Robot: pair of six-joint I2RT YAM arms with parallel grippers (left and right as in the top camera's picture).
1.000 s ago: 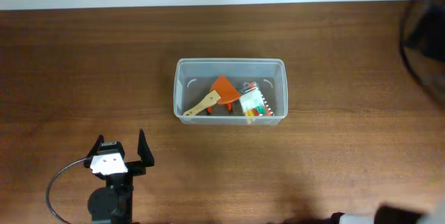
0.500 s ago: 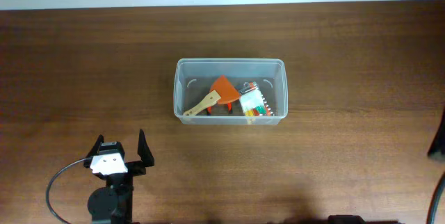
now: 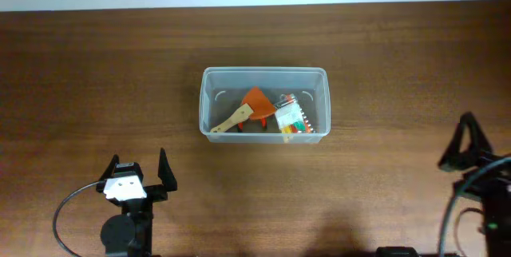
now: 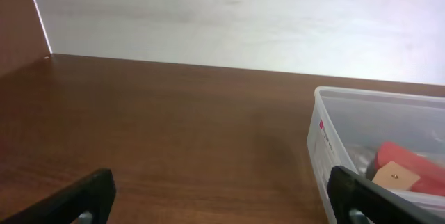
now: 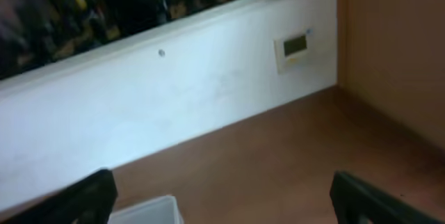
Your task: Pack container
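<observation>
The container [image 3: 263,71] is a clear lidless plastic bin at the table's middle. It holds an orange scraper with a wooden handle [image 3: 243,112] and a small clear packet with coloured pieces [image 3: 291,118]. My left gripper [image 3: 137,169] is open and empty, at the front left, well apart from the bin. In the left wrist view [image 4: 222,206] the bin's near corner [image 4: 321,137] and the orange scraper [image 4: 410,160] show at the right. My right gripper [image 3: 479,157] is at the front right; the right wrist view [image 5: 222,206] shows it open and empty, with a bin corner [image 5: 149,210] low in view.
The brown wooden table [image 3: 383,193] reaches a white wall [image 4: 236,15] at the back. In the right wrist view a small white panel [image 5: 294,45] sits on the wall, and a tan surface [image 5: 396,36] stands at the right.
My right arm has swung from a blur at the upper right edge down to the front right of the table. The left arm and the bin have not moved.
</observation>
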